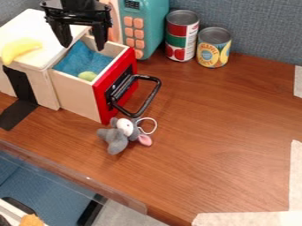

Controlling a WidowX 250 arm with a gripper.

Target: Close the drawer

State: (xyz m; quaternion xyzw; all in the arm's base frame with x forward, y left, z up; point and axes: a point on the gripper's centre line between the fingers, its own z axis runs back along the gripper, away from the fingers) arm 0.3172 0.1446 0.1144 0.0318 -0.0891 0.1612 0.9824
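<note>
At the upper left, the gripper [83, 45] hangs over the back part of the drawer [73, 97], pointing down, its two fingers spread apart with nothing between them. The drawer stands open, pulled out of a pale box [26, 26] toward the middle of the counter [230, 132]. Its front is red, and a black handle [154, 93] juts out from it, apart from the fingers. Inside lie a blue cloth [82, 56] and a small green thing [87, 76]. On top of the box rests a yellow banana [22, 47]; black tape [16, 114] runs down the box's side and onto the counter. Just beside the drawer's near front corner lies a grey plush toy [118, 137] with a white face, a pink ear and a white loop of string. Behind the drawer stands a teal toy [153, 24] with orange buttons, and to the right of it two cans, the taller [180, 37] next to the shorter [213, 48], both upright. Pale tape [296, 181] marks the counter at the right and along the bottom.
</note>
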